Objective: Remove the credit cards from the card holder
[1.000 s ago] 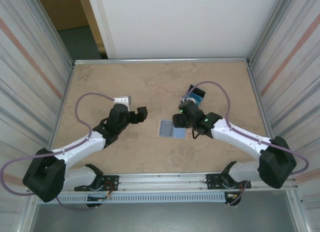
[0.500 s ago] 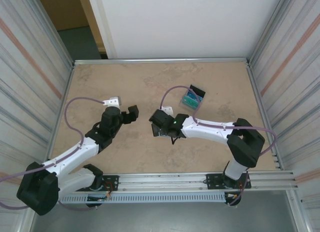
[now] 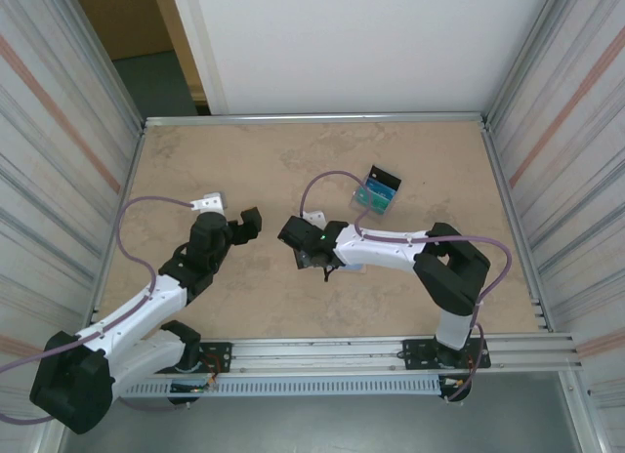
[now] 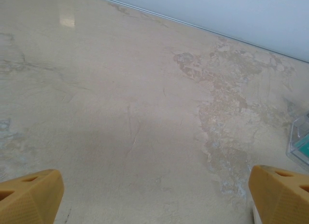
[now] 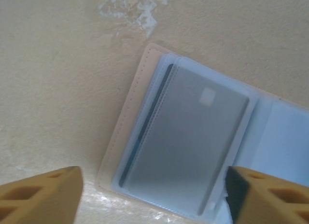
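Holder [image 5: 126,122] lies open mid-frame in the right wrist view, 1 card [image 5: 186,142] showing in its sleeve. Right gripper [image 5: 153,197] hangs spread over it, empty. Card looks thin, stiff, slick; I'd pinch a short edge.

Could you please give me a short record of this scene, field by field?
holder: open, lying flat on the table
card: grey, inside the holder's clear sleeve
right pincer: open, over the holder, nothing held
left pincer: open, over bare table, nothing held
tray: clear, teal cards inside, farther back on the table, apart from the holder
task state: card not yet taken out
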You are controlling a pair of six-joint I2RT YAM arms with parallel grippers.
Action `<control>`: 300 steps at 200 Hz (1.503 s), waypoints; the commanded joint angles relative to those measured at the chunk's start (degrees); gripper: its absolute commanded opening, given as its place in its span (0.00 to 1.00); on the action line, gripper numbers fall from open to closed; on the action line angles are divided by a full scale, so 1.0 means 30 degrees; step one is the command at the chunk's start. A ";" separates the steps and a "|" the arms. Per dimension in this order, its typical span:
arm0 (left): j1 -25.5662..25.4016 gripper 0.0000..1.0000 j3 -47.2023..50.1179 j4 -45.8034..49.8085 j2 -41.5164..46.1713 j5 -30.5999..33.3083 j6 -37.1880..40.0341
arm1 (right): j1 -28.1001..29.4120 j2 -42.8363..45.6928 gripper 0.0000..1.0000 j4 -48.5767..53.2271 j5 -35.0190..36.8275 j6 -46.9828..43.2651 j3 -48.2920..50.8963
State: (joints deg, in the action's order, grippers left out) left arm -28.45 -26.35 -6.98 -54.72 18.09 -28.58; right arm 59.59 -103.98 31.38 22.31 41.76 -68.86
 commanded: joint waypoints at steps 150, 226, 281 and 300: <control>0.0210 0.99 -0.0456 0.0130 -0.0887 -0.0199 -0.0282 | -0.1213 -0.0861 0.55 -0.1251 -0.1558 0.0511 0.1228; 0.0224 0.99 -0.0716 0.0174 -0.1009 -0.0455 -0.0203 | -0.1608 0.0666 0.43 -0.1784 -0.2048 0.0273 0.2476; 0.0225 0.99 -0.0876 0.0401 -0.0729 -0.0452 -0.0072 | -0.1904 0.1439 0.34 -0.1865 -0.2162 0.0140 0.2995; 0.0228 0.99 -0.0863 0.0478 -0.0622 -0.0492 -0.0026 | -0.1924 0.1629 0.33 -0.2060 -0.2386 -0.0054 0.3120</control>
State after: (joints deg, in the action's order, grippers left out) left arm -28.16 -27.20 -5.96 -57.56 16.53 -28.77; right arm 54.28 -101.47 24.27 16.14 41.93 -60.42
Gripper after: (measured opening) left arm 0.987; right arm 0.338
